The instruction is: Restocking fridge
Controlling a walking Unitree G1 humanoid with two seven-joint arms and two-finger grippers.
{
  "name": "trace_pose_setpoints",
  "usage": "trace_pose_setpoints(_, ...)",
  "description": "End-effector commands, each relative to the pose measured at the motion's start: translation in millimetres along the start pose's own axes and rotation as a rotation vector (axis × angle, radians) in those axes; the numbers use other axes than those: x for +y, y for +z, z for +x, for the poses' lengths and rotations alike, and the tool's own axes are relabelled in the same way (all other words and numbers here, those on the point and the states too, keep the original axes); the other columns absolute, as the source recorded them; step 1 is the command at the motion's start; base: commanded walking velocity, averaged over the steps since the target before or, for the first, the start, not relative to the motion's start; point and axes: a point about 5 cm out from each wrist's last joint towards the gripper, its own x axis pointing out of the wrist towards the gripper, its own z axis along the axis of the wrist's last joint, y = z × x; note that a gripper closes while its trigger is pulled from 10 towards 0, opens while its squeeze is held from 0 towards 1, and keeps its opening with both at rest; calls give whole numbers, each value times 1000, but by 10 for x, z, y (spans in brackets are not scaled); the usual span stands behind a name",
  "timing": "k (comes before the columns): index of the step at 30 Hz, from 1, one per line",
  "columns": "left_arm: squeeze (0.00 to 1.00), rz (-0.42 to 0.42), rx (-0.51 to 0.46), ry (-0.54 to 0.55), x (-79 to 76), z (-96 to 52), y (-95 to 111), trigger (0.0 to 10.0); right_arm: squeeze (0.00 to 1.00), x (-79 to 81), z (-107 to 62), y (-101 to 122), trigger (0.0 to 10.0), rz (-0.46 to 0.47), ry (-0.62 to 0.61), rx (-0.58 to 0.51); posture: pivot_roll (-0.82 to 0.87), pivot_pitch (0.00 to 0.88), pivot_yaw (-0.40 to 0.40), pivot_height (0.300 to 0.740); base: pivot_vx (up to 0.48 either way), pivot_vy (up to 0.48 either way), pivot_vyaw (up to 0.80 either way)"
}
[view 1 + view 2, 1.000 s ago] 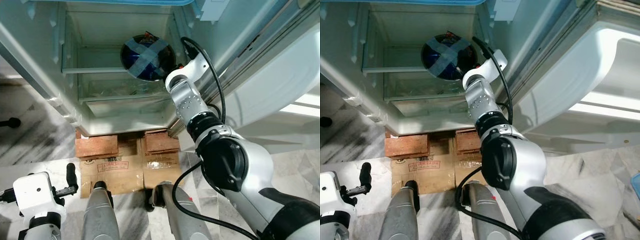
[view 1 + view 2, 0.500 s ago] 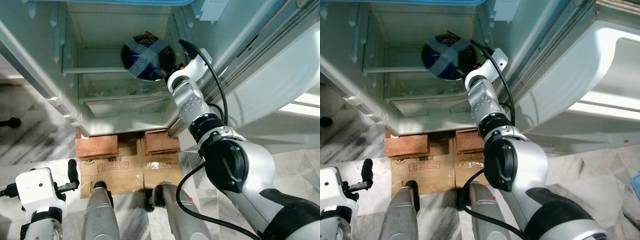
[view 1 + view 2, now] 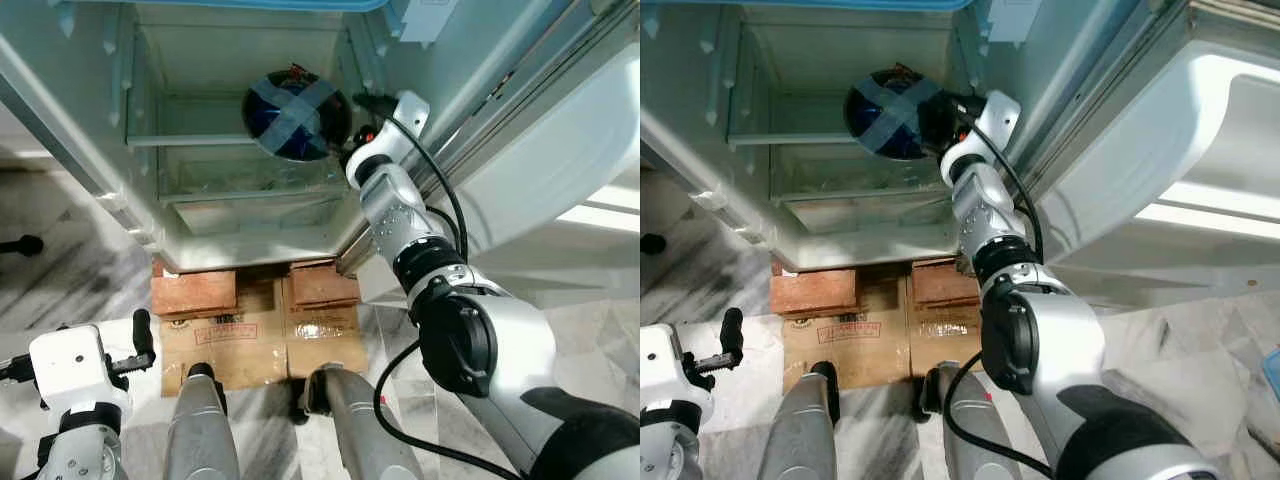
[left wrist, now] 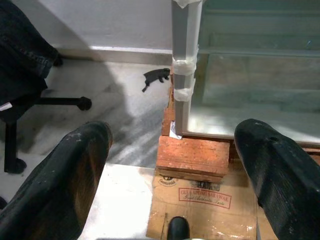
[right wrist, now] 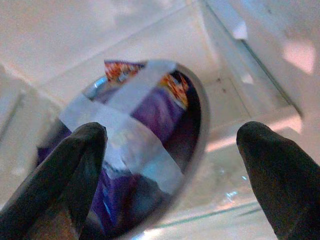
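- As we look down through the head views, our right arm reaches into the open fridge (image 3: pixel 90 150), its right claw (image 3: pixel 958 112) just beside a dark taped bowl (image 3: pixel 295 115) resting on the glass shelf (image 3: pixel 190 140). The fridge stands on bricks (image 3: pixel 193 293) over flattened cardboard (image 3: pixel 260 335).
- Low at our left, the left claw (image 3: pixel 140 340) hangs idle above the marble floor (image 3: pixel 60 260).
- In the left wrist view, its fingers (image 4: pixel 75 175) are spread wide apart, with nothing between them.
- In the right wrist view, the right claw's fingers (image 5: pixel 75 170) stand apart on either side of the rim of the bowl, which holds purple packets under crossed tape; whether they touch it, we cannot tell.
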Motion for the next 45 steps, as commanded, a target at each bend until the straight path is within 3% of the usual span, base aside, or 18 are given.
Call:
trace_pose_setpoints(1, 0, 6, 35, -4, 13, -14, -69, 10000, 0, -110, -54, -44, 10000, -41, 5, 4, 283, 297, -168, 740, 0, 0, 0)
trace_pose_setpoints(11, 0, 9, 22, -15, 11, 55, -49, 10000, 0, -363, -227, -142, 10000, -99, -6, -1, 269, 284, -151, 740, 0, 0, 0)
trace_pose_setpoints(21, 0, 14, 15, -21, 17, 77, -38, 10000, 0, -379, -370, -233, 10000, -169, 140, 23, 271, 280, -145, 740, 0, 0, 0)
trace_pose_setpoints(24, 0, 14, 15, -20, 20, 79, -38, 10000, 0, -356, -399, -265, 10000, -178, 209, 44, 273, 278, -143, 740, 0, 0, 0)
trace_pose_setpoints(31, 0, 18, 16, -22, 23, 59, -34, 10000, 0, -251, -534, -582, 10000, -265, 436, 235, 286, 289, -149, 740, 0, 0, 0)
trace_pose_setpoints(39, 0, 18, 29, -5, 48, -12, -55, 10000, 0, -150, -571, -714, 10000, -315, 549, 299, 293, 305, -163, 740, 0, 0, 0)
trace_pose_setpoints(45, 0, 11, 43, 8, 43, -95, -77, 10000, 0, 80, -492, -746, 10000, -380, 666, 307, 299, 331, -186, 740, 0, 0, 0)
